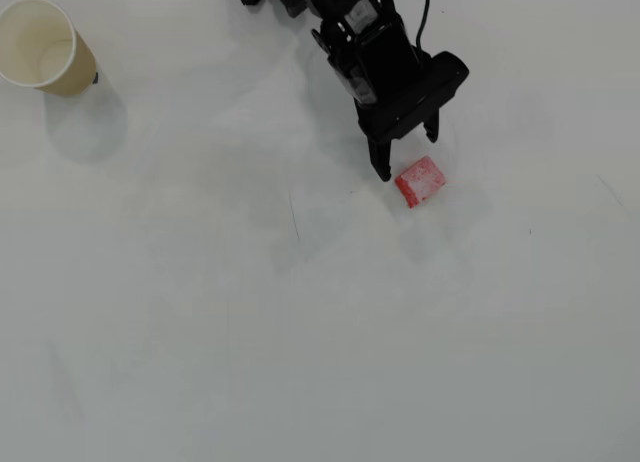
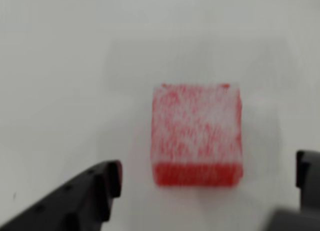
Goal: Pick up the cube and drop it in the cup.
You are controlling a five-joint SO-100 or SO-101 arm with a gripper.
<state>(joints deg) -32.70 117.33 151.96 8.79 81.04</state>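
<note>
Far left on the worktop in the overhead view stands the cup, empty, well apart from the rest. Right of centre my hand is spread, gripping nothing; cube lies just beyond the tips. Pickup & drop both left, I reckon. Cube's roughly square, slightly skewed, no clear long axis.

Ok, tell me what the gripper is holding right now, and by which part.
Nothing is held. The gripper is open, its fingers just short of the cube without touching it; the cube lies on the table.
</note>
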